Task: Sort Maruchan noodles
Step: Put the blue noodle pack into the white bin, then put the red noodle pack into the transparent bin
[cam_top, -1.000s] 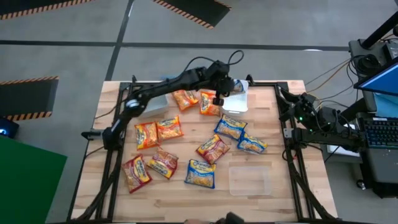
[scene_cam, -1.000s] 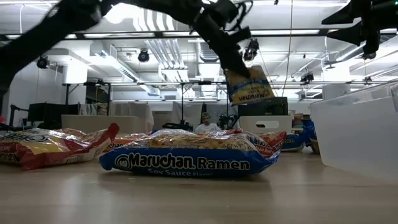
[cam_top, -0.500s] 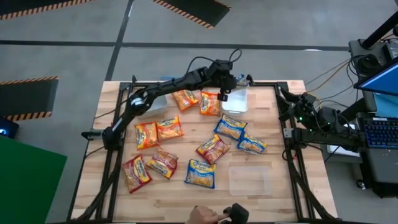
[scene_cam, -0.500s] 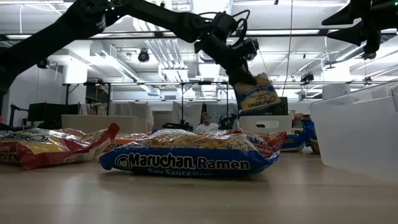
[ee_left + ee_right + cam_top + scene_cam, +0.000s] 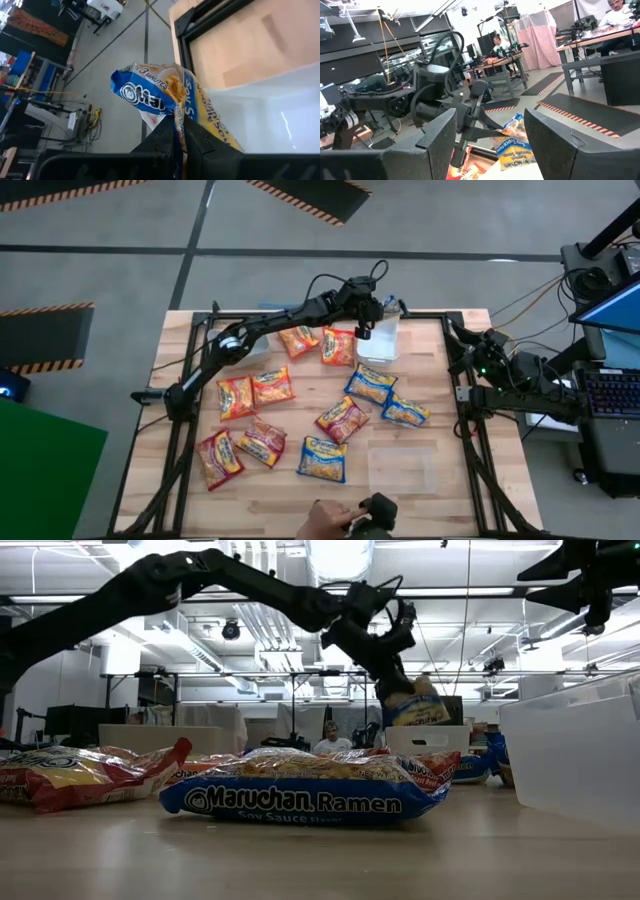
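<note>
Blue-and-yellow plastic crinkles between my left gripper (image 5: pixel 176 131) fingers, which are pinched tight on one Maruchan packet (image 5: pixel 170 102) and hold it in the air over the clear container (image 5: pixel 380 340) at the far edge of the wooden table (image 5: pixel 440 420). From table height the packet hangs tilted from my gripper, well above the noodles lying on the table. Just beside that container, on the side toward my left arm's base, lie two orange packets (image 5: pixel 320 343); nearer the table's middle rest two blue-and-yellow packets (image 5: pixel 388 398) and a red one (image 5: pixel 341 418). Farther from the container sit two more orange packets (image 5: pixel 254 391), two red packets (image 5: pixel 238 450) and another blue-and-yellow packet (image 5: pixel 322 458), the last filling the foreground of the low view with its soy sauce label. A second clear container (image 5: pixel 402 468) stands toward the near edge, well apart from the first. My right gripper (image 5: pixel 490 135) waits off to the table's side, jaws partly open and holding nothing. A person's hand (image 5: pixel 325 523) shows at the near edge.
</note>
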You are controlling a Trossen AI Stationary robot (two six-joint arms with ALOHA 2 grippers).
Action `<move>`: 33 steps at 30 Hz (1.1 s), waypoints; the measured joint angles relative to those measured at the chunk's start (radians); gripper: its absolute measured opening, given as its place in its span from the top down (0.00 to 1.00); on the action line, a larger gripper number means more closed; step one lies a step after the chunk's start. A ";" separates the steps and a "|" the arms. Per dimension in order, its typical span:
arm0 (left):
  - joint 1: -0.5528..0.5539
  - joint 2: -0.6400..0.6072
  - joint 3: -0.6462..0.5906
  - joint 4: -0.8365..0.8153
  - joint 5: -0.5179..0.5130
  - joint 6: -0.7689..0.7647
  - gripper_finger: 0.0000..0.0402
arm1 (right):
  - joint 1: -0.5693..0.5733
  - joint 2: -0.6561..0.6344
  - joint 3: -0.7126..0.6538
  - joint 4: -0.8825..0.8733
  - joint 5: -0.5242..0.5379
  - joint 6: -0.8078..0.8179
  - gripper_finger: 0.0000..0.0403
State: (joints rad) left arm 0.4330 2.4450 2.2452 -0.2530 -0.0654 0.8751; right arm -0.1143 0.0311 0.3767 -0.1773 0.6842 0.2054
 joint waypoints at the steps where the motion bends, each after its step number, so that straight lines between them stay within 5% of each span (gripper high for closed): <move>1: 0.003 0.005 0.000 -0.005 0.000 0.000 1.00 | 0.000 0.000 0.000 -0.001 0.000 0.000 0.46; 19: 0.010 0.069 -0.002 -0.010 -0.024 -0.016 0.99 | 0.000 0.003 -0.001 -0.001 -0.001 -0.005 0.46; 29: 0.003 0.053 -0.002 -0.015 -0.056 -0.076 0.75 | 0.000 0.003 -0.001 -0.001 -0.002 -0.001 0.46; 33: -0.017 0.027 0.063 -0.168 -0.068 -0.104 0.66 | 0.000 0.003 -0.001 -0.001 -0.003 0.005 0.46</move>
State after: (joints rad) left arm 0.4158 2.4716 2.3079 -0.4212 -0.1336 0.7710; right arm -0.1143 0.0345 0.3759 -0.1780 0.6817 0.2104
